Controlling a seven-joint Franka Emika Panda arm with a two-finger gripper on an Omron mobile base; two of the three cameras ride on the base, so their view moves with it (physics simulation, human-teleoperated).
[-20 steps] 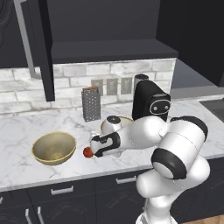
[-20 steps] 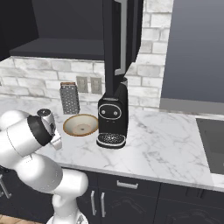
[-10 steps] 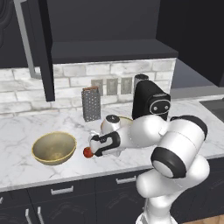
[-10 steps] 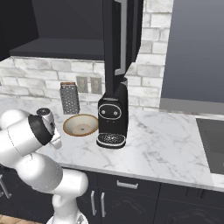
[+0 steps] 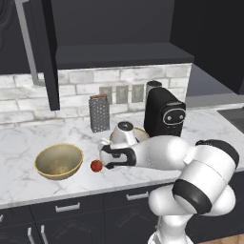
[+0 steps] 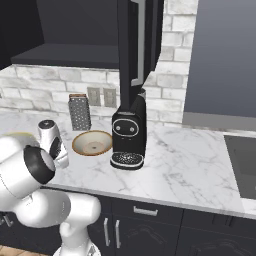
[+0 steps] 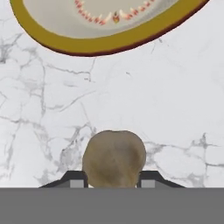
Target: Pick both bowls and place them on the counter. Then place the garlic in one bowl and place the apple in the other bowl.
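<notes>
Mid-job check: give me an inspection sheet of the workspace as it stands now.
Surface: marble counter, both bowls on it.
Job's things: deep bowl empty; apple on counter beside it; shallow bowl empty; garlic between the fingertips.
Clutter: grater, coffee machine.
Grippers: gripper low over counter, tips flanking garlic; grip unclear.
Cables: nothing seen.
Surroundings: brick wall, dark cabinets.

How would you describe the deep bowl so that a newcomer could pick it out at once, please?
Start at the white marble counter and find the upright metal grater by the brick wall. In front of it and to its left sits the deep olive-tan bowl. Unlike the shallow tan bowl beside the black coffee machine, it is rounded, high-walled and yellowish inside.
</notes>
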